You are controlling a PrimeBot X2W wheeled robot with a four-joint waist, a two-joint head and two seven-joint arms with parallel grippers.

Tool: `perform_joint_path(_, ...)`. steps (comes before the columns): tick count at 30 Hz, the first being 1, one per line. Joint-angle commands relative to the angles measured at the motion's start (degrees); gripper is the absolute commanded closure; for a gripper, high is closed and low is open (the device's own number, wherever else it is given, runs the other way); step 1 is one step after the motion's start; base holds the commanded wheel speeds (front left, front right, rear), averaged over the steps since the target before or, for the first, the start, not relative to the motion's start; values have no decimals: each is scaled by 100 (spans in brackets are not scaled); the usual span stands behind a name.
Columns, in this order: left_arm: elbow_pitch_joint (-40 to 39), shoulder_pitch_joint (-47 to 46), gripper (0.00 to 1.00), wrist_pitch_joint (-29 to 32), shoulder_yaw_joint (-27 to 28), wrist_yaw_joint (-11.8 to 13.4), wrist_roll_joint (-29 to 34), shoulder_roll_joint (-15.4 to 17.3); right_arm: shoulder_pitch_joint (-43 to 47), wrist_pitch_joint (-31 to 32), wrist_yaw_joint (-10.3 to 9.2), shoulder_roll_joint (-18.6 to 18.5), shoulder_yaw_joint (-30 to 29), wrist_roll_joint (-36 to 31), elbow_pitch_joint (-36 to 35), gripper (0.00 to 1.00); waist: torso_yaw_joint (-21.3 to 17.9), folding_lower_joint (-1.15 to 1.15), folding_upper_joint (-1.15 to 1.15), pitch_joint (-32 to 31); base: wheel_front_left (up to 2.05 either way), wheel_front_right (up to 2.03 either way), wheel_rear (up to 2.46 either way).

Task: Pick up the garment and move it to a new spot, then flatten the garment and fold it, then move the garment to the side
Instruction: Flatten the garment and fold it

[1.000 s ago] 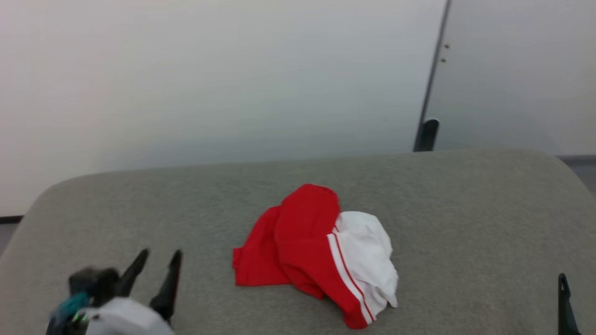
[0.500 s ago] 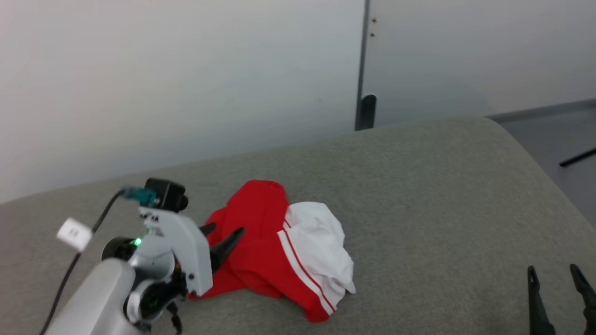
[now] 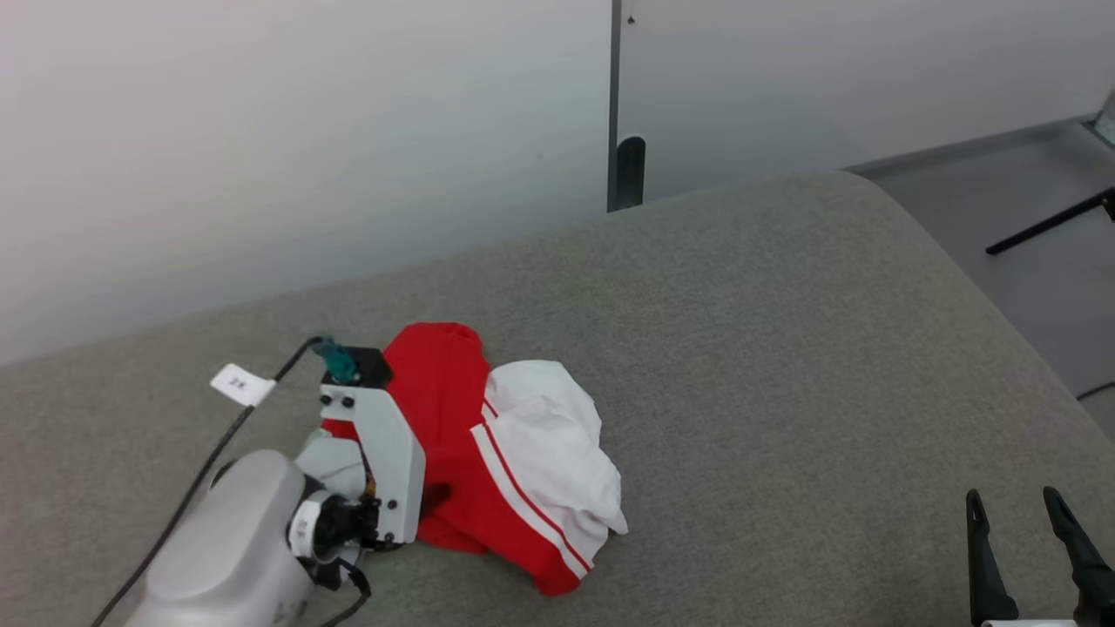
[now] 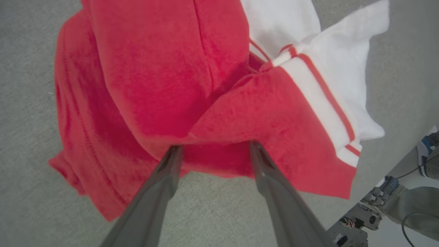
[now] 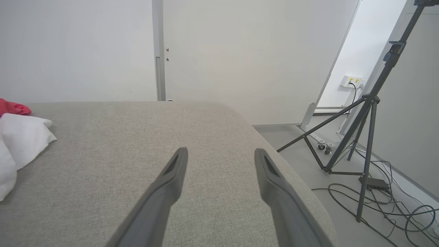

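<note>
The garment (image 3: 514,444) lies crumpled on the grey padded surface (image 3: 784,348), red body to the left, white sleeve with red stripes to the right. My left gripper (image 4: 212,147) is open at its near left edge. Its fingertips (image 4: 173,152) hover above the cloth on either side of a raised red fold (image 4: 219,130). In the head view the left wrist housing (image 3: 383,453) hides most of those fingers. My right gripper (image 3: 1013,501) is open and empty at the lower right, far from the garment (image 5: 20,137), hovering over bare padding (image 5: 221,152).
The padded surface rounds off at its right edge (image 3: 984,287), with grey floor beyond. A tripod (image 5: 367,130) and cables (image 5: 387,202) stand on that floor. A white wall and door seam (image 3: 614,104) lie behind. A person's shoe (image 4: 428,144) shows past the surface edge.
The head camera has swung right, shifting the whole picture. My left arm has reached forward from the lower left over the garment's red edge. Both grippers stay open; the garment has not moved.
</note>
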Motion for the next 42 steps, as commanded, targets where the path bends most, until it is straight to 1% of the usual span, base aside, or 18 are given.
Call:
perform_joint_path(1,102,-110,0,-47,-8,58,55,-21,-27,18,0,4,12,27,0,0,-44,0,0,55,0,0,0)
perform_joint_path(3,384,-177,0,-84,-162,72,248,-50,-54,23,0,15,25,53,4,0,-57,0,0,88,0,0,0)
perform_joint_path(8,1048,-336,0,-266,-197,192,298,-291,-115,35,0,41,53,98,11,0,-72,0,0,175,0,0,0)
perform_joint_path(9,1160,-350,0,-272,-245,121,312,-327,-128,36,0,44,58,93,14,0,-72,0,0,190,0,0,0)
perform_joint_path(10,1256,-371,17,-294,-238,69,256,-391,-139,36,0,48,62,99,15,0,-68,0,0,206,0,0,0)
perform_joint_path(11,1353,-390,54,-315,-219,4,202,-452,-149,32,0,51,63,104,21,0,-62,0,0,220,0,0,0)
perform_joint_path(12,1442,-414,64,-358,-222,-75,187,-482,-153,29,0,52,64,107,26,0,-56,0,0,234,0,0,0)
perform_joint_path(13,1542,-434,91,-398,-202,-121,140,-498,-147,23,0,55,69,110,31,0,-51,0,0,245,0,0,0)
perform_joint_path(14,1639,-458,100,-448,-180,-166,111,-518,-148,17,0,59,73,114,43,0,-46,0,0,258,0,0,0)
perform_joint_path(20,1995,-631,100,-403,-248,-468,64,-540,-200,0,0,68,38,95,61,0,27,0,0,258,0,0,0)
perform_joint_path(25,1963,-760,100,-314,-393,-602,195,-257,-119,1,0,72,-11,57,72,0,140,0,0,161,0,0,0)
perform_joint_path(28,1801,-753,100,-274,-439,-652,258,25,-37,9,0,73,-16,43,57,0,210,0,0,96,0,0,0)
perform_joint_path(31,1610,-637,100,-231,-450,-668,301,341,17,26,0,73,-28,45,35,0,284,0,0,57,0,0,0)
perform_joint_path(34,1457,-494,100,-269,-405,-592,303,596,11,33,0,71,-27,55,5,0,354,0,0,39,0,0,0)
perform_joint_path(39,1357,-247,100,-530,-302,-524,191,611,14,64,0,74,40,84,-8,0,456,0,0,27,0,0,0)
perform_joint_path(40,1369,-209,89,-587,-296,-513,182,602,13,72,0,74,58,85,-11,0,472,0,0,22,0,0,0)
perform_joint_path(41,1398,-182,62,-642,-280,-492,173,604,11,68,0,74,65,81,-17,0,487,0,0,18,0,0,0)
perform_joint_path(42,1438,-168,0,-676,-264,-445,166,593,10,74,0,74,65,79,-24,0,501,0,0,11,0,0,0)
